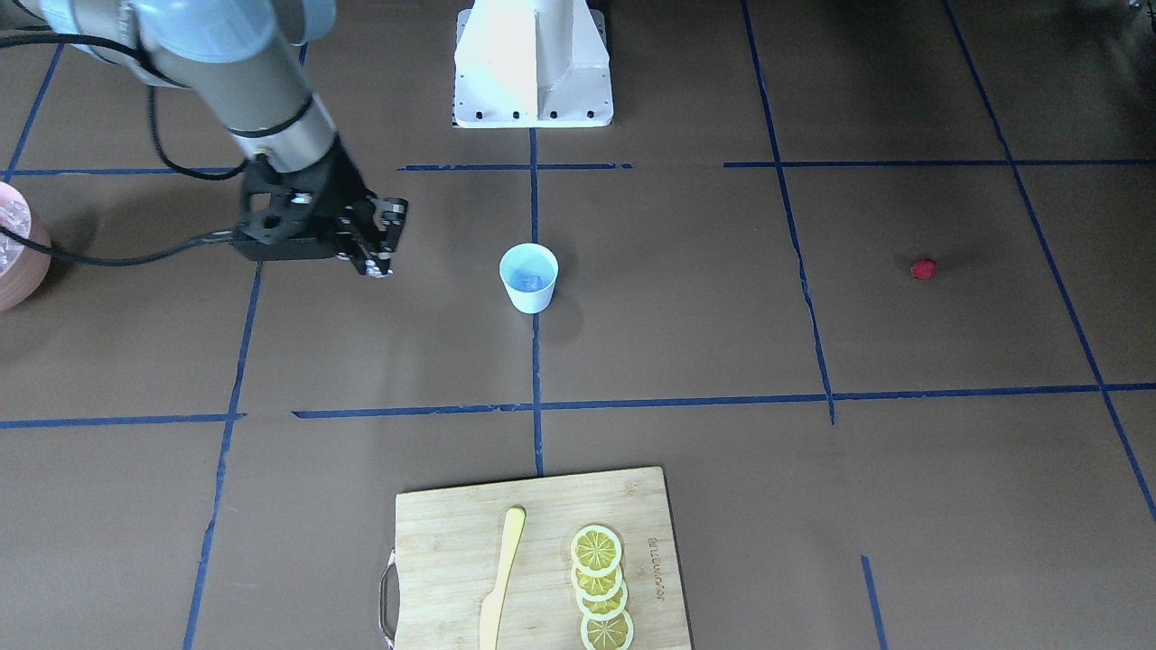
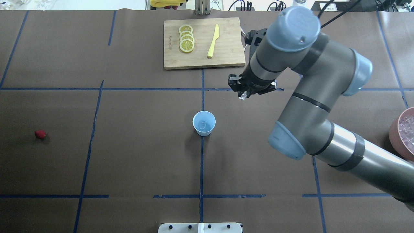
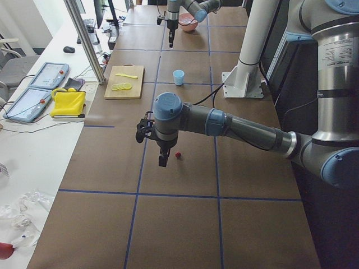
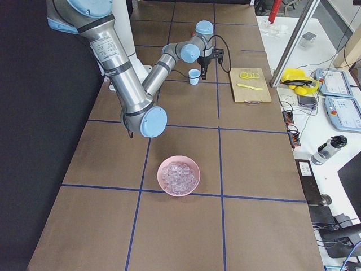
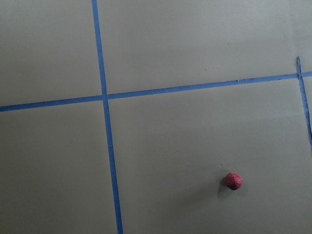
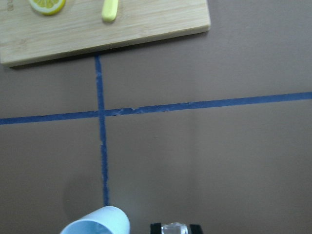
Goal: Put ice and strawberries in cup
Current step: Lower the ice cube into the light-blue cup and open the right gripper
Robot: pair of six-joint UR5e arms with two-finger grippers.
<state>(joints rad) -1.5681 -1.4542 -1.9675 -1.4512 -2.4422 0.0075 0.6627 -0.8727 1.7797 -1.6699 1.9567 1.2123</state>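
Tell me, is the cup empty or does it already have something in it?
Not empty. The upright cup holds what looks like one clear ice cube on its blue bottom; the strawberry is not inside.

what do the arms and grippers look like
The right arm and left arm are silver-grey round tubes with pale blue joint caps and dark bands. The right gripper and left gripper are black, two-fingered. A black cable trails to the right one.

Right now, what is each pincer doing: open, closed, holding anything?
Left pincer: cannot be told; it shows only in the side view, near the strawberry.
Right pincer: closed on an ice cube.
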